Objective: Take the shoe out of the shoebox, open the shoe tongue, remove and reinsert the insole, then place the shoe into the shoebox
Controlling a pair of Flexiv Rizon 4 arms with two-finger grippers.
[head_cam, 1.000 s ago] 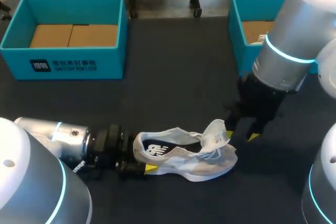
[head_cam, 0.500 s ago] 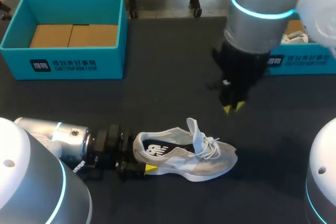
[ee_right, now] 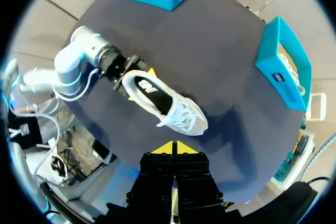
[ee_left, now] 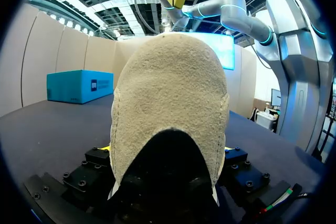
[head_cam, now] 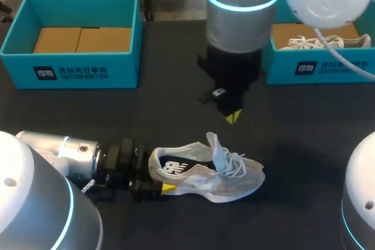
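A white and grey shoe [head_cam: 205, 172] sits on its sole on the dark table, its tongue [head_cam: 215, 144] standing up out of loose laces. My left gripper [head_cam: 156, 176] comes in low from the left and is shut on the shoe's heel, one yellow fingertip [head_cam: 169, 188] showing at the sole. In the left wrist view the heel [ee_left: 170, 93] fills the space between the fingers. My right gripper [head_cam: 232, 116] hangs above the table beyond the shoe, shut and holding nothing. From the right wrist view its joined tips [ee_right: 173, 147] hang high above the shoe [ee_right: 165, 100].
An empty blue shoebox [head_cam: 76, 33] with a cardboard floor stands at the back left. A second blue box [head_cam: 316, 68] at the back right holds another white shoe [head_cam: 319, 42]. My right arm's thick body [head_cam: 240, 16] hangs over the table's back middle.
My right gripper has left the tongue, shut its fingers, and swung up and to the left toward the back. The tongue sprang from pulled-out to upright. Left arm and shoe stayed put.
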